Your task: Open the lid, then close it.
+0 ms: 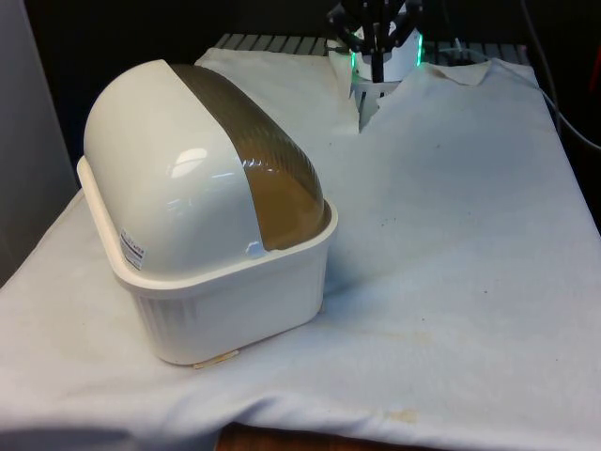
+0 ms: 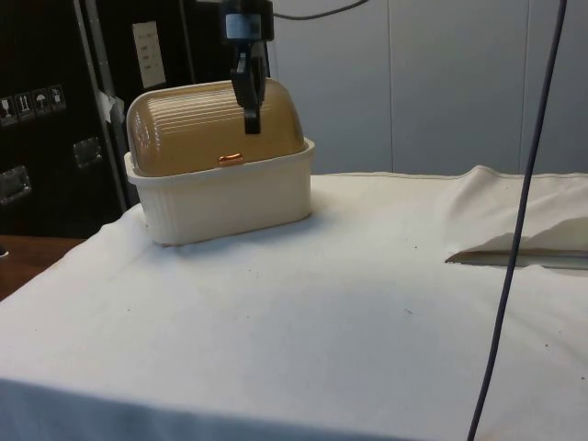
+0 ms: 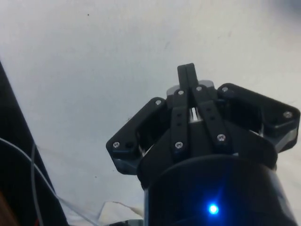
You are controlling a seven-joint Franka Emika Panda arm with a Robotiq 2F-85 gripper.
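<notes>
The jaws are pressed together with nothing between them, as the wrist view shows, where the two black fingers (image 3: pixel 187 77) meet in one thin blade over bare white cloth (image 3: pixel 94 70). The gripper (image 2: pixel 250 118) hangs in the upper left of the side view, pointing straight down, its tip in front of the lid's ribbed face in that picture; whether it touches anything there I cannot tell, though the wrist view has only cloth beneath it, so I judge it is in the air, apart from the box. In the front view the gripper (image 1: pixel 377 61) sits at the top centre, well apart from the bread box (image 1: pixel 225 301).

The bread box stands on the table (image 1: pixel 470 282) in the left half of the front view, turned so its cream end wall faces that camera. Its brown roll-top lid (image 2: pixel 216 124) is fully down, the small orange handle (image 2: pixel 231 159) resting at the rim of the cream base, in the upper left of the side view.

The lid being down suits a start, and the handle low on the front is probably where closed jaws could hook or push upward
</notes>
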